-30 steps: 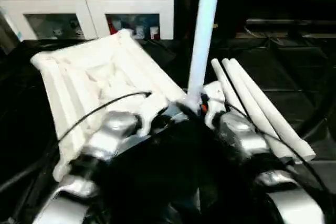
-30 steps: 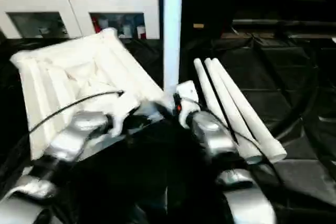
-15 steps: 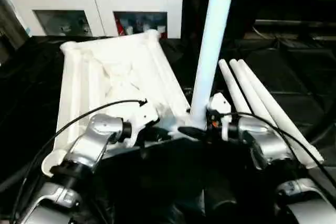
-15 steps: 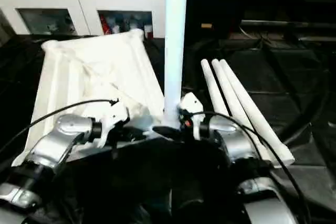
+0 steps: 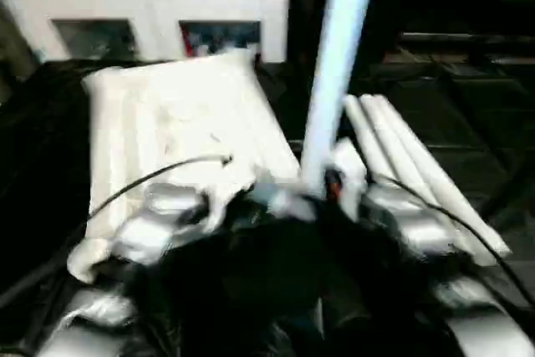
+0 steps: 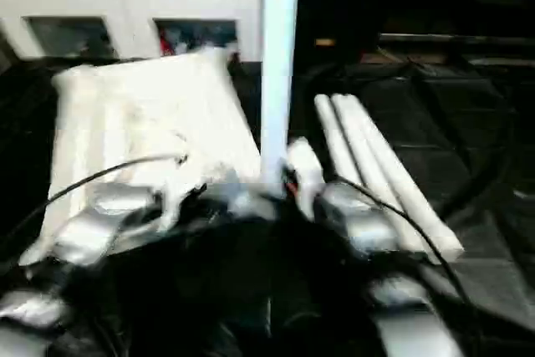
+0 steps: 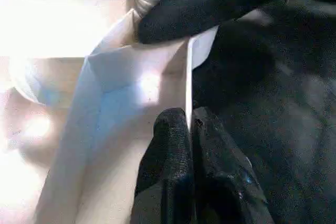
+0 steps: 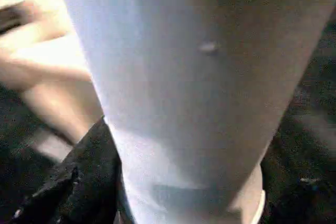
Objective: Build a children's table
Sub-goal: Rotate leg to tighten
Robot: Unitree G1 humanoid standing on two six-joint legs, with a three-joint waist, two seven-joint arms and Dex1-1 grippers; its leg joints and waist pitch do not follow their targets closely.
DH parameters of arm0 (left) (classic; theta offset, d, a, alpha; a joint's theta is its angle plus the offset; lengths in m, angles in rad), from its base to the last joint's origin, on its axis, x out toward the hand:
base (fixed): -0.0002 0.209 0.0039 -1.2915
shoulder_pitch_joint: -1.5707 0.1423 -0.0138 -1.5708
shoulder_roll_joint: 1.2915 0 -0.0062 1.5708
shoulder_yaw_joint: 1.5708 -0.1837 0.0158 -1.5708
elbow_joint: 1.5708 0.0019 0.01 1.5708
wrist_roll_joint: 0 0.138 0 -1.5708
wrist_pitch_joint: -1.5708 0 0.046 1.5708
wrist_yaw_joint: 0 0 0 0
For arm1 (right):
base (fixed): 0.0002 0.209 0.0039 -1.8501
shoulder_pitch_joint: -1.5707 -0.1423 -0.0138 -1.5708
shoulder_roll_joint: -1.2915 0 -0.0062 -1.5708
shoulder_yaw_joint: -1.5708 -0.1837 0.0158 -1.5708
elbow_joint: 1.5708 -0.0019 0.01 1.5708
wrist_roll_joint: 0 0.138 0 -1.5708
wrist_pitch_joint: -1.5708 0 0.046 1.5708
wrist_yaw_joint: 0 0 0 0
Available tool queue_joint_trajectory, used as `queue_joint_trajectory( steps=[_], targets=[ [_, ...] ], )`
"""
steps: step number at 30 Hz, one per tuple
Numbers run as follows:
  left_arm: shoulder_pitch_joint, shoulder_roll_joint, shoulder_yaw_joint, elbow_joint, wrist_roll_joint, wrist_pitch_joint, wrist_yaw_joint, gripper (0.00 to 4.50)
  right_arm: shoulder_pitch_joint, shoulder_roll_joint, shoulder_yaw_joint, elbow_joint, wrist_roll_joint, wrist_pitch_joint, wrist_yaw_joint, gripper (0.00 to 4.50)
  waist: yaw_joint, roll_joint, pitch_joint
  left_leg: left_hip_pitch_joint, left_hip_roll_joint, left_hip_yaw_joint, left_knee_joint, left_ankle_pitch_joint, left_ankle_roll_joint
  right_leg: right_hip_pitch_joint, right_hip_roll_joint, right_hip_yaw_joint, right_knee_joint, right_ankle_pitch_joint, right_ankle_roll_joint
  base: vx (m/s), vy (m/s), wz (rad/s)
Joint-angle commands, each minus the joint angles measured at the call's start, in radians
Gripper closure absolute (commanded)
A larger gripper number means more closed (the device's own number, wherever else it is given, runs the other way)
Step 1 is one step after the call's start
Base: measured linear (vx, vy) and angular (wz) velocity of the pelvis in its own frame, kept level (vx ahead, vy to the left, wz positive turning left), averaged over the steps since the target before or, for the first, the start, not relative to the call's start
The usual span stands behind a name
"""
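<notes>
The children's table top (image 5: 175, 114) lies upside down on the black floor, ribbed side up. One white leg (image 5: 338, 64) stands upright in its near right corner socket. My right gripper (image 8: 189, 192) is at the base of that leg, with a black finger (image 8: 89, 177) pressed on each side, shut on it. My left gripper (image 7: 189, 124) is shut on the thin rim wall (image 7: 187, 77) of the top beside that corner. Three loose legs (image 5: 418, 173) lie side by side on the floor to the right.
A white glass-door cabinet (image 5: 150, 6) stands behind the table top. Black floor mats (image 5: 468, 98) cover the ground around it. A black cable (image 5: 142, 181) runs over my left forearm.
The head camera has swung, so the whole picture shifted. The leg still stands in the corner socket, and both grippers stay at that corner.
</notes>
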State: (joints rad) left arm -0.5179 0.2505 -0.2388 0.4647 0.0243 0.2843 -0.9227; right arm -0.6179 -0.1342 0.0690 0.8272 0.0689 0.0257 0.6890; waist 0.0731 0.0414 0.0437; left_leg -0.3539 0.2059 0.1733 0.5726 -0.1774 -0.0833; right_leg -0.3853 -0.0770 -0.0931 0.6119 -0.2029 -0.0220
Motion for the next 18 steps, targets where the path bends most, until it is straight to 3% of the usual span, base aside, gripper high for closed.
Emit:
queue_joint_trajectory(
  steps=[1, 6, 12, 14, 18],
  targets=[
    [-0.034, -0.050, 0.021, -0.014, -0.035, 0.003, 0.048, 4.50, 0.005, 0.040, 0.003, 0.076, -0.022, 0.031, -0.101, 1.76, 0.003, -0.012, -0.052, 0.003, 0.022, -0.006, -0.062, -0.233, 0.026, 0.042, -0.076, 0.055, -0.098, -0.340, -0.165, 0.000, 0.000, 0.00],
    [-0.081, -0.129, 0.030, 0.032, 0.000, 0.040, 0.199, 4.50, -0.060, 0.131, -0.063, 0.159, 0.018, 0.043, -0.287, 1.76, 0.002, -0.008, -0.055, 0.004, 0.024, -0.007, -0.064, -0.205, 0.025, 0.041, -0.072, 0.055, -0.090, -0.265, -0.182, 0.000, 0.000, 0.00],
    [-0.087, -0.162, 0.007, 0.029, 0.010, 0.031, 0.215, 4.50, -0.086, 0.195, -0.014, 0.204, -0.035, -0.033, -0.297, 1.76, 0.008, -0.011, -0.059, -0.005, 0.023, -0.004, -0.059, -0.158, 0.052, 0.046, -0.073, 0.054, -0.079, -0.165, -0.199, 0.000, 0.000, 0.00],
    [-0.076, -0.145, -0.003, 0.016, 0.006, 0.016, 0.185, 4.50, -0.077, 0.197, -0.023, 0.197, -0.016, -0.042, -0.224, 1.21, 0.009, -0.011, -0.058, -0.005, 0.023, -0.004, -0.059, -0.160, 0.060, 0.047, -0.072, 0.054, -0.079, -0.162, -0.199, 0.000, 0.000, 0.00],
    [-0.053, -0.116, -0.017, -0.007, 0.001, -0.009, 0.129, 4.50, -0.075, 0.175, -0.013, 0.186, -0.025, -0.060, -0.178, 0.85, 0.006, -0.010, -0.056, -0.007, 0.024, -0.005, -0.061, -0.178, 0.063, 0.047, -0.074, 0.054, -0.082, -0.190, -0.196, 0.000, 0.000, 0.00]
  ],
)
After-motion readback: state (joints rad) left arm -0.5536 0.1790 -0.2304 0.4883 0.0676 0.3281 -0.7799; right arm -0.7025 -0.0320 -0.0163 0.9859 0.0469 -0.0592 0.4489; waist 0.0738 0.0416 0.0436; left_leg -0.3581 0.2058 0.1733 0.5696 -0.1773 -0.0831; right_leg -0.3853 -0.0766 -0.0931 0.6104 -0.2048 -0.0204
